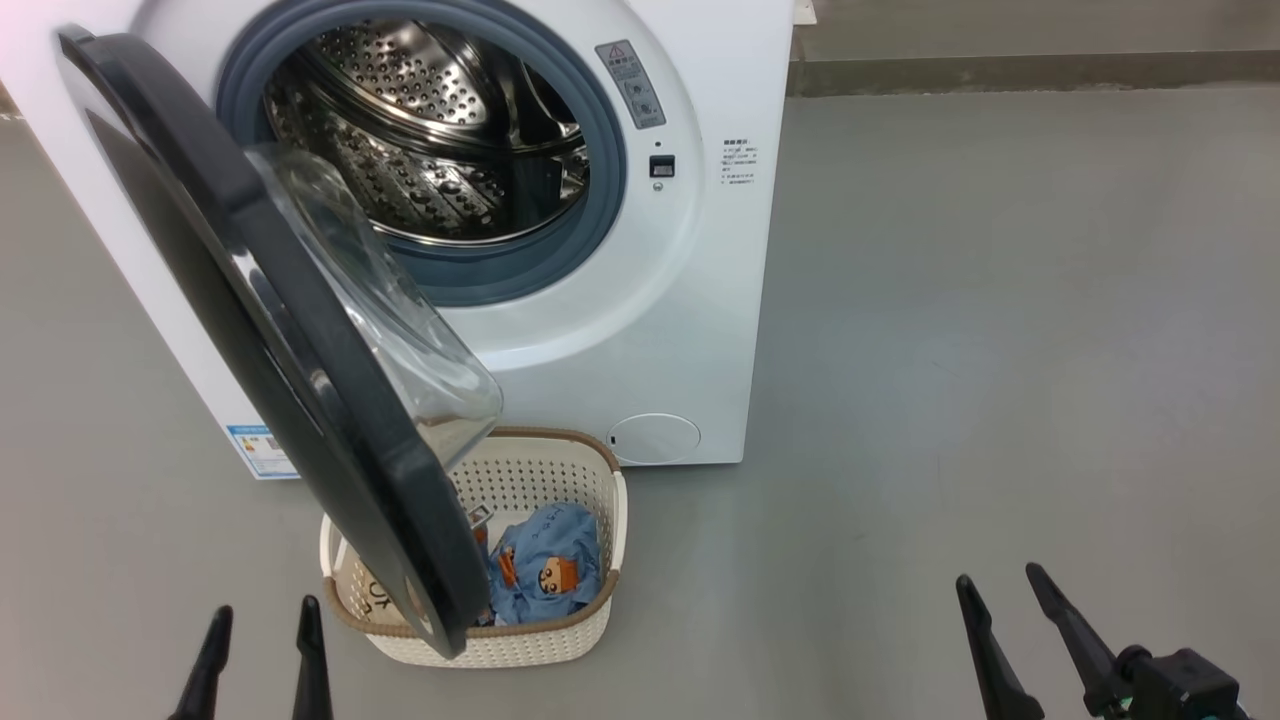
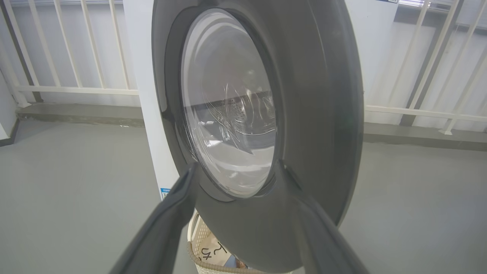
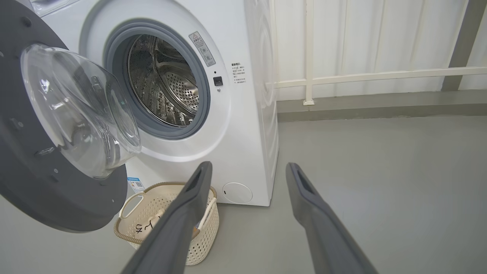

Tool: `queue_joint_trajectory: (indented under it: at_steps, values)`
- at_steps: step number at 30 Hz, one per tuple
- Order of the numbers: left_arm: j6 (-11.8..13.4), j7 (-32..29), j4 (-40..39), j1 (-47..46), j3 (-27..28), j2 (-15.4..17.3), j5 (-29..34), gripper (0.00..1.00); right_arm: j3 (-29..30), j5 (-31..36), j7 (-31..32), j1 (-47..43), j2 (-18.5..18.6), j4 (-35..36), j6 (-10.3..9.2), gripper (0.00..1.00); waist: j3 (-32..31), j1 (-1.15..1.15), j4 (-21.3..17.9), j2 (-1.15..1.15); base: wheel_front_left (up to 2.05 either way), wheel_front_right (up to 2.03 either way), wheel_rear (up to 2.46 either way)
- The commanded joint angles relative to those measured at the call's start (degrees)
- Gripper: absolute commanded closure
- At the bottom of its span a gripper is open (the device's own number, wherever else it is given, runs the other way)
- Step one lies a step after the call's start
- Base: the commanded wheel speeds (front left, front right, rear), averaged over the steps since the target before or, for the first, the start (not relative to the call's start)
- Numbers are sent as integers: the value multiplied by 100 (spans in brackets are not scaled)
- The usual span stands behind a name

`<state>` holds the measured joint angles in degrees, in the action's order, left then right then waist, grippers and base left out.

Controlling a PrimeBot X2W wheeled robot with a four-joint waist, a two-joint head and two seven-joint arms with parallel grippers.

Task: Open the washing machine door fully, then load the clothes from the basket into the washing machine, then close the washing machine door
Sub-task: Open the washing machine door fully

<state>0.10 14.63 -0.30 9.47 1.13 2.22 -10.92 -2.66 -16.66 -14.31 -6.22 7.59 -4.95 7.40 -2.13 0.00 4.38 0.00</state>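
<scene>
Washing machine door (image 1: pixel 330 420) hangs open over basket (image 1: pixel 530 470), seemingly untouched; left pincer (image 1: pixel 265 606), right pincer (image 1: pixel 997 574) spread.

robot at the ready: the left gripper (image 1: pixel 266 607) sits at the lower left of the head view, its two dark fingers (image 1: pixel 312 660) spread apart and pointing up. the right gripper (image 1: pixel 998 575) sits at the lower right, both its fingers leaning slightly left, the black wrist mount (image 1: pixel 1180 685) just behind them. in each wrist view the long grey fingers rise from the bottom edge in a wide v, tips well apart.
</scene>
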Motion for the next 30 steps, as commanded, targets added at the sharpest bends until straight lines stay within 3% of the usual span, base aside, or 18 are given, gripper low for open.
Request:
queue_joint_trajectory:
  at_steps: [1,30]
  values:
    - [55,37,-205,-99,250,65,-35,0,-69,150,-69,-8,14,159,9,0,-14,0,-2,0,0,0,0]
    - [108,37,-294,92,289,65,-63,0,271,586,-69,-142,-287,151,9,0,33,0,39,0,0,0,0]
